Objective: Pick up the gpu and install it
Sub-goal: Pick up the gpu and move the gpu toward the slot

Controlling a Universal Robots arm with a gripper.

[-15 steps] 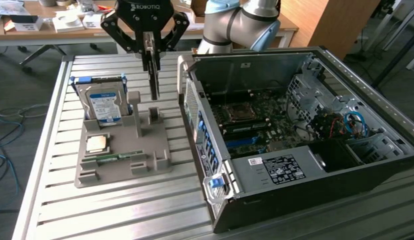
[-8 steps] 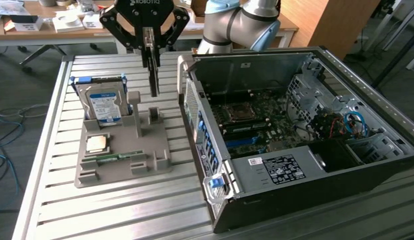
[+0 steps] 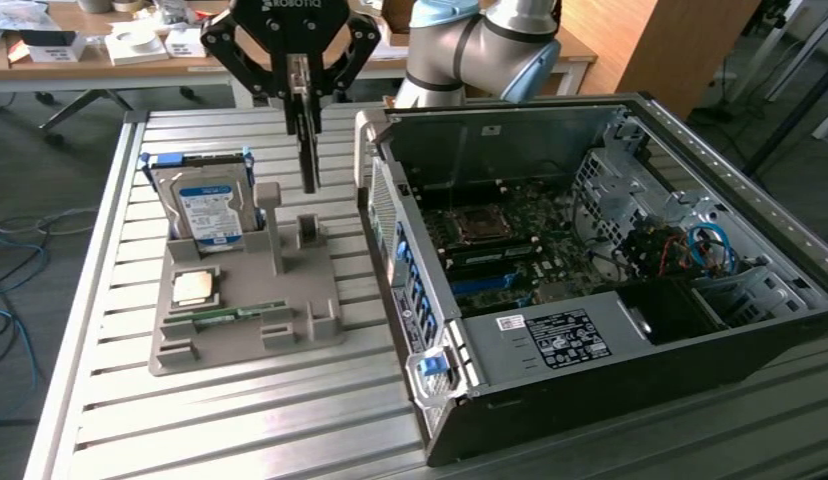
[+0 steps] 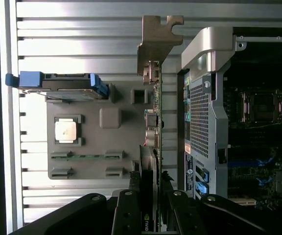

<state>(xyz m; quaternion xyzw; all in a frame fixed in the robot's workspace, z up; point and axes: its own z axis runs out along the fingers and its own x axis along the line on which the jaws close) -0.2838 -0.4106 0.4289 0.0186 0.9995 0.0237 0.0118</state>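
- Since the thin, flat, dark gpu (image 3: 309, 150) with its pale metal bracket hangs clear of the grey moulded holder tray (image 3: 241, 310), the pick-up looks done; seating it in the open black computer case (image 3: 521, 135) is left.
- Black fingers (image 4: 128, 214) are clamped on the card's upper end, with the arm pointing straight down over the slatted metal counter (image 3: 254, 420), between tray and case.

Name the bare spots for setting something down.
Bare: ribbed aluminium table slats on the camera side of the grey plastic tray, beside the open black computer case. Crowded: the gap between them, where the black gripper holds the thin dark gpu card.
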